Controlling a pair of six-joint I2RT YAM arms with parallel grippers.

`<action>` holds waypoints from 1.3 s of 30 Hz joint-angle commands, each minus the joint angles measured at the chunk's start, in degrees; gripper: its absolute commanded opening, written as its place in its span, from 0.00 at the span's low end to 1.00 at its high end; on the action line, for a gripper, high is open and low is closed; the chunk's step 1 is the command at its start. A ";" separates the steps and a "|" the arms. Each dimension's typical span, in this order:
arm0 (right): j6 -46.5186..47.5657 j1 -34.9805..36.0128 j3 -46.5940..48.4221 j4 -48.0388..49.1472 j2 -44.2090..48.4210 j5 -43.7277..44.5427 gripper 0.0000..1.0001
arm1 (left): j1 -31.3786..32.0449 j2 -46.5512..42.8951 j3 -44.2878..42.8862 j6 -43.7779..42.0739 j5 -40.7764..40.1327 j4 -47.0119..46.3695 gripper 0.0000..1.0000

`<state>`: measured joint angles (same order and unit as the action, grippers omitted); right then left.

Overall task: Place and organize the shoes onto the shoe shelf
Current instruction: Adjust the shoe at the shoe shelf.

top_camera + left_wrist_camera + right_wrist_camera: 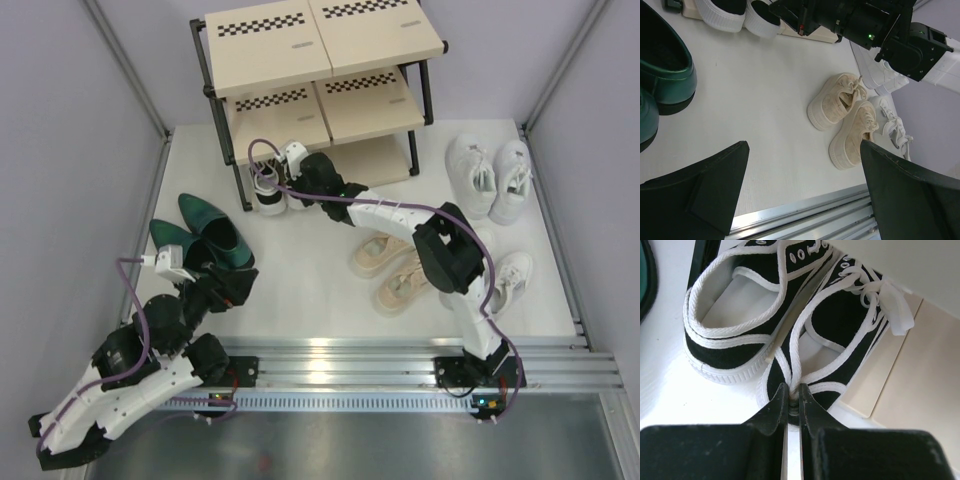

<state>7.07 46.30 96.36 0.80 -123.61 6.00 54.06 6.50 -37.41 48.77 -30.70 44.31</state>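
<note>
Right gripper (792,392) pinches only the sneaker (840,330) by its heel rim, left gripper (804,145) idles wide; I fear it slips when pushed under the shelf (370,40).

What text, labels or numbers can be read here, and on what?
None legible.
On the shoe shelf: small dark tags on its top and middle boards, too small to read.
On the black-and-white sneakers: no lettering shows in the right wrist view.

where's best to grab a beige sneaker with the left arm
Probably the heel collar of the beige sneaker, from above, one finger inside the opening: it stands upright, mouth up, with a thin rim there. The open left gripper sits on its heel side.
</note>
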 commanded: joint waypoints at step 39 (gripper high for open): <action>16.21 -2.61 -15.66 -15.73 29.55 -24.60 0.99 | 0.08 0.79 -5.83 -3.24 2.48 -0.02 0.98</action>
<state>17.30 45.89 83.26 -7.66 -101.23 -6.39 54.06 5.80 -40.42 47.99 -29.28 44.99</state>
